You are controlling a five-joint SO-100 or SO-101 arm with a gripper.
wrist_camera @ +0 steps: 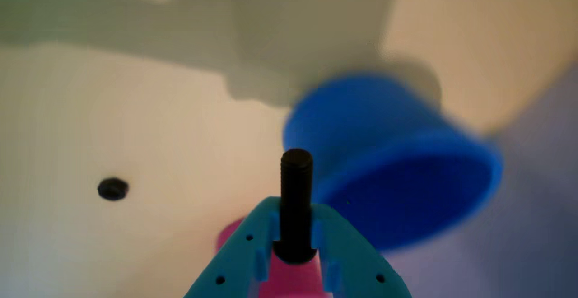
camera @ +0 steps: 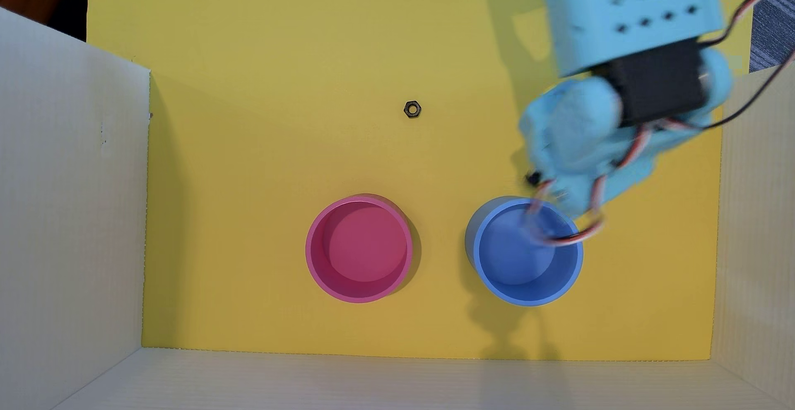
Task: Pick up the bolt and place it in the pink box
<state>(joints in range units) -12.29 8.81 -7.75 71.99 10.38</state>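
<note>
Upright, bolt (wrist_camera: 296,189) between claw (wrist_camera: 295,232) tips

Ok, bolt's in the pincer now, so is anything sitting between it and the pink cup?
Nothing visible does. In the overhead view the pincer with the bolt is by the blue cup; the pink cup stands apart to its left across bare yellow mat. The nut lies farther up, off that line.

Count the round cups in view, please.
2. In the overhead view, the pink cup sits at center; the blue cup sits right of it, its rim partly under the arm. None seems hidden.
</note>
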